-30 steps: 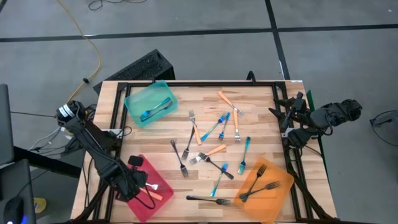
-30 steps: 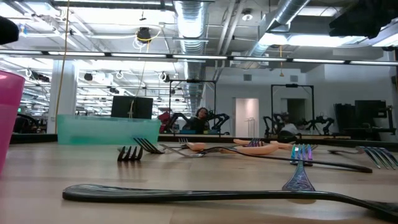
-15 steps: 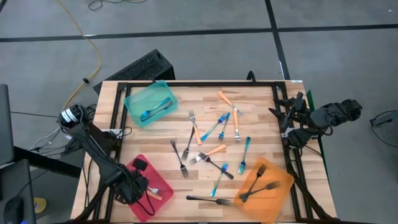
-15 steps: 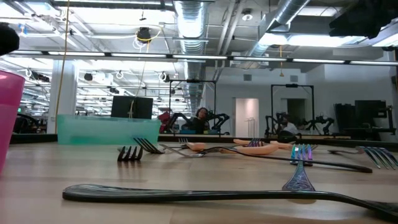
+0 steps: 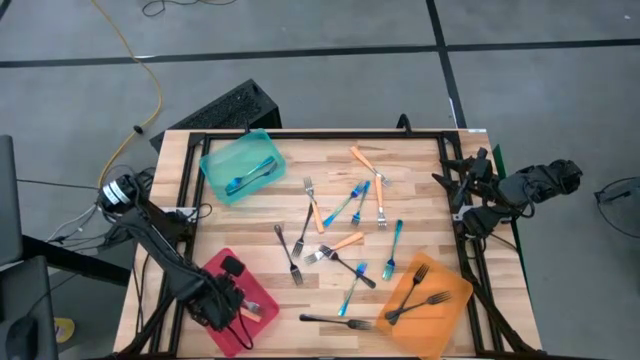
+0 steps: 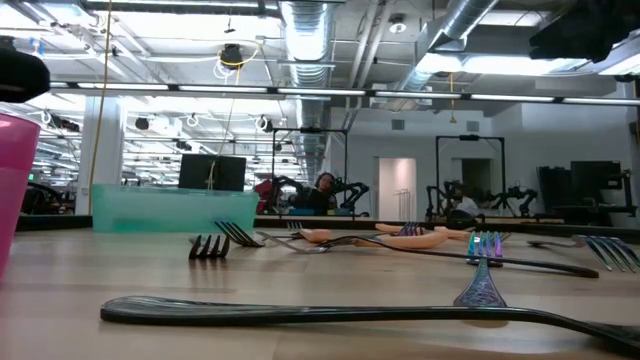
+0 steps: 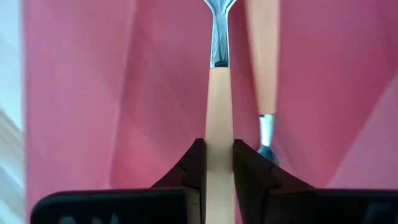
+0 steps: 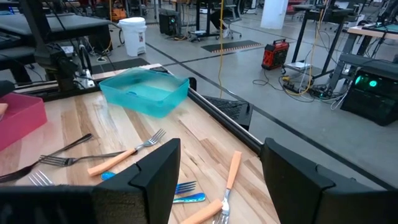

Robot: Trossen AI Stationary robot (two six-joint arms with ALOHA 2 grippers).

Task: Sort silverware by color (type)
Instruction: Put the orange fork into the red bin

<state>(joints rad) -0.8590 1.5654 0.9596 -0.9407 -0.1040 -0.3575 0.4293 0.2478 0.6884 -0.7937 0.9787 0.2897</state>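
So from my seat the red tray point(image 5: 262, 322) at the table's near-left corner is half covered by the left arm in the high view, and I can't count what's inside it from up there. The low view only catches a pink sliver of it at the edge, with a dark blob of the arm above.

Left gripper point(image 7: 217, 152) is down inside that tray, fingers pinched onto an orange-handled fork point(image 7: 217, 93). In the left wrist view the handle runs straight out between the pads and the metal neck points away from the gripper; the tines are cut off at the frame edge. A second orange-handled fork point(image 7: 263, 56) lies just beside it, roughly parallel but flipped, metal end toward the gripper.

Right gripper point(image 8: 217, 180) is parked just inside the table's right edge, fingers spread wide, holding nothing.

Rest of the silverware: a couple of blue-handled forks point(image 5: 250, 178) sit in the teal tray point(image 5: 215, 160) at the far left, black forks point(image 5: 415, 295) in the orange tray point(image 5: 455, 300) at the near right, and a mixed scatter point(image 5: 345, 225) of all three kinds across the middle of the table, pointing every which way. One black fork point(image 6: 330, 312) lies lengthwise right in front of the low camera.
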